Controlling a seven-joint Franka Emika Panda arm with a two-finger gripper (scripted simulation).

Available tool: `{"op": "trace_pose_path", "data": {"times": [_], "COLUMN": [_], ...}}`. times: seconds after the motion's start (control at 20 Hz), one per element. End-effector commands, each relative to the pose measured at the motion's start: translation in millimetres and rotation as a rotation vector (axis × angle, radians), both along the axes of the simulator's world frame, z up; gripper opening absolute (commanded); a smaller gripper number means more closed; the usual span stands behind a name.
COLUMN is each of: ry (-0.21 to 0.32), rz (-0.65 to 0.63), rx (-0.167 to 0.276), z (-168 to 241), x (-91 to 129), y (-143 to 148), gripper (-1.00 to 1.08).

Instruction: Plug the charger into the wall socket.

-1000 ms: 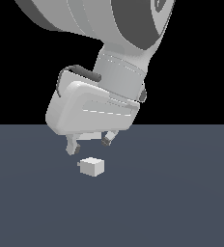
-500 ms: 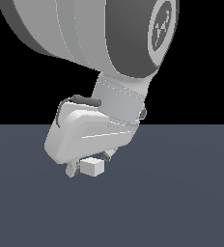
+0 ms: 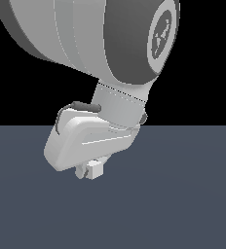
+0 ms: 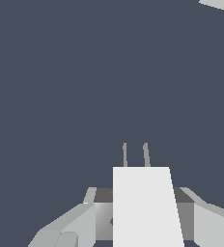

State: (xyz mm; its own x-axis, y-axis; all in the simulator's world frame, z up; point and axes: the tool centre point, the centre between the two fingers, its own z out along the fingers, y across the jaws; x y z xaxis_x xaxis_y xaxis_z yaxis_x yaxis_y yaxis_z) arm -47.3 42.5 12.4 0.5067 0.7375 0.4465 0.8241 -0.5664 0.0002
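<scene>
Charger [image 3: 96,169]: small off-white block, seen in the exterior view directly under the white hand of the arm, its top face in view just below the hand body. In the wrist view the charger [image 4: 144,205] fills the lower centre as a pale upright face, with two thin grey prongs [image 4: 135,155] projecting from its far end, side by side and roughly parallel, pointing out over the floor. Gripper [image 3: 88,171]: lowered around the block; in the wrist view its fingers [image 4: 73,223] stand on either side of the charger, close against its flanks, and the darker inner body of the hand shows behind the block. Whether the pads actually press the charger or merely flank it cannot be told; the contact surfaces are hidden. Floor [image 3: 183,204]: flat, dark slate-blue, meeting a black background at a straight horizon in the exterior view. Arm [image 3: 110,44]: large white and grey links occupy the upper exterior view and block everything behind them. Pale fragment [image 4: 221,4]: an off-white sliver at one corner of the wrist view, well apart from the prongs, cut by the frame edge; too little shows to identify it. Between the prongs and that fragment lies only bare floor.
</scene>
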Motion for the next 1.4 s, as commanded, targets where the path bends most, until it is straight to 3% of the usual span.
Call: {"op": "trace_pose_path", "data": {"times": [0.0, 0.65, 1.35], "ry": [0.0, -0.002, -0.007], "rz": [-0.003, -0.065, -0.367], "rx": [0.0, 0.001, 0.007], "z": [-1, 9, 51], "x": [1, 6, 34], "y": [-1, 4, 17], "gripper": [-1.0, -1.0, -1.0]}}
